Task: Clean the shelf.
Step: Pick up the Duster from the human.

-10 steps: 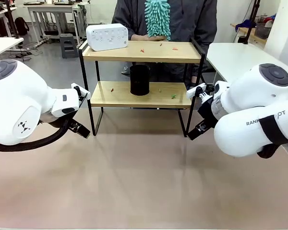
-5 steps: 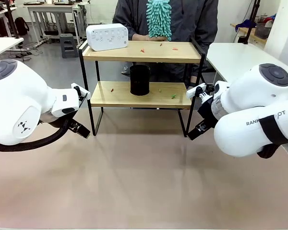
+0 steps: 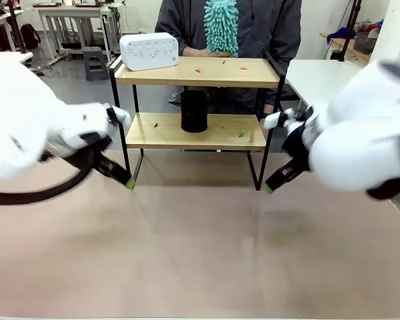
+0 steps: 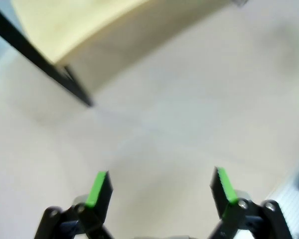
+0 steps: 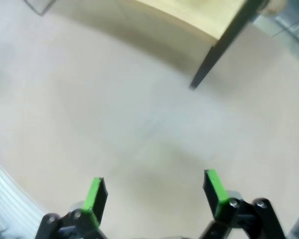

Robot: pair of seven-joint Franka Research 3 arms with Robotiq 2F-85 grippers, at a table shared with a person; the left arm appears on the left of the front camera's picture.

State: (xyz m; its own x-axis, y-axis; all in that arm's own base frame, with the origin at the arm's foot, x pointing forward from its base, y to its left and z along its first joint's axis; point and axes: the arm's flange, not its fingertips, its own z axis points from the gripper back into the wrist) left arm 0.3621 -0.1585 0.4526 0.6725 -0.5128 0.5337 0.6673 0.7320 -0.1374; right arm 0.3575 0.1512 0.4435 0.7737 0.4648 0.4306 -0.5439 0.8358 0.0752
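The shelf (image 3: 195, 72) stands at the far middle of the table, two wooden boards in a black frame, with small red and green scraps on both boards. A white box (image 3: 149, 51) sits on its top left and a black cup (image 3: 194, 111) on the lower board. Behind it a person holds a teal fluffy duster (image 3: 221, 27) upright. My left gripper (image 3: 128, 181) hangs low by the shelf's front left leg (image 4: 70, 82), open and empty (image 4: 159, 186). My right gripper (image 3: 269, 187) is low by the front right leg (image 5: 217, 55), open and empty (image 5: 152, 191).
Bare tan tabletop (image 3: 200, 247) spreads in front of the shelf. A white table (image 3: 327, 77) stands at the right, another white table edge at the far left. Both arms are blurred with motion.
Both arms have started moving and blur; the grippers have risen higher above the tabletop near the shelf's front legs. The duster shifted slightly.
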